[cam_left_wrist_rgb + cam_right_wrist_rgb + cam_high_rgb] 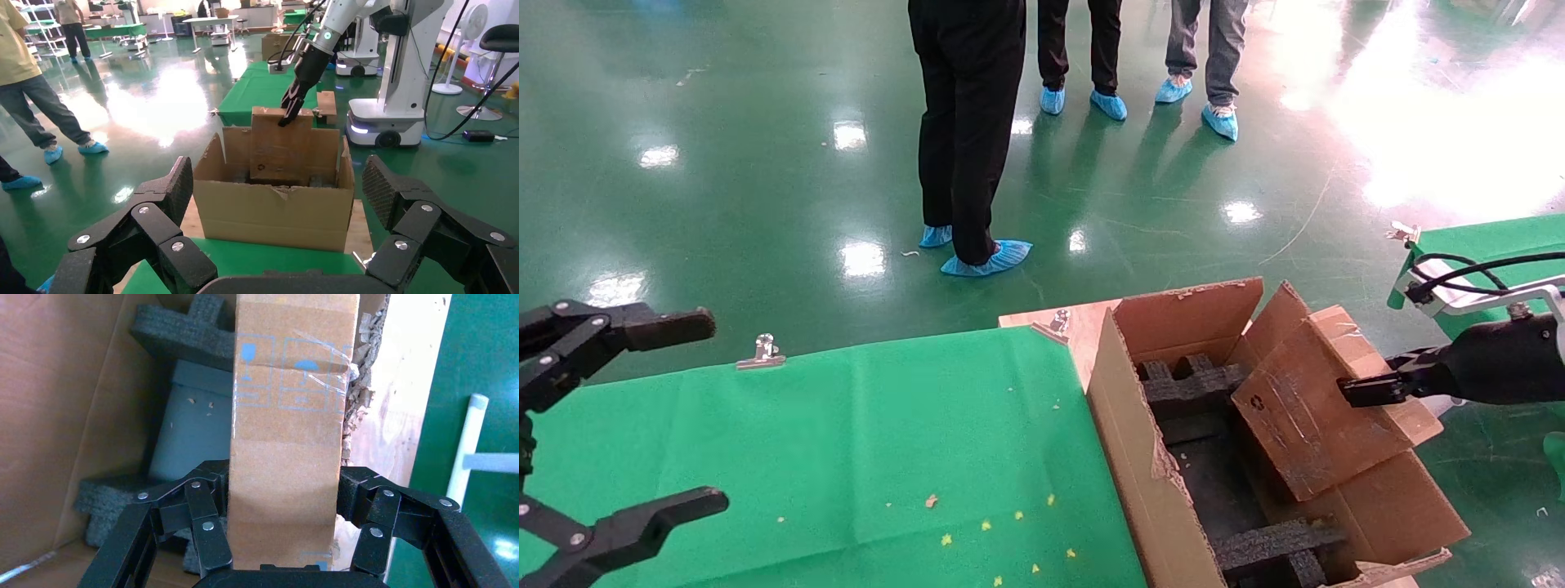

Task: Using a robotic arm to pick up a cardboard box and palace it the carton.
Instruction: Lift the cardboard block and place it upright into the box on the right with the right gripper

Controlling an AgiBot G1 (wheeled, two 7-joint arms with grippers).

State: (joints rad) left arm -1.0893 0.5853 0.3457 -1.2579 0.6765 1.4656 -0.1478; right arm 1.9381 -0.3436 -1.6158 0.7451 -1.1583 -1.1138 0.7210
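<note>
Over the open carton (1254,457), in the head view, the right gripper (1365,390) clamps the upper edge of the cardboard box (1316,408), which hangs tilted above the black foam inserts (1185,384) inside. A recycling mark is printed on the box's broad face; no other writing can be read there. The left gripper (641,416) hovers over the green cloth (862,441) on the table, well apart from the carton, jaws spread wide and empty. Three people in blue shoe covers (986,258) stand on the green floor beyond.

The left wrist view shows what the head view cuts off: the white robotic arm (333,24) with its green ring light reaching down to the box (283,147), which stands in the carton (275,211) with its top above the rim.

The right wrist view alone shows the box's narrow taped face (287,441), with blue handling symbols, a wine glass and an umbrella, under clear tape. The fingers (205,520) press both sides of it.
</note>
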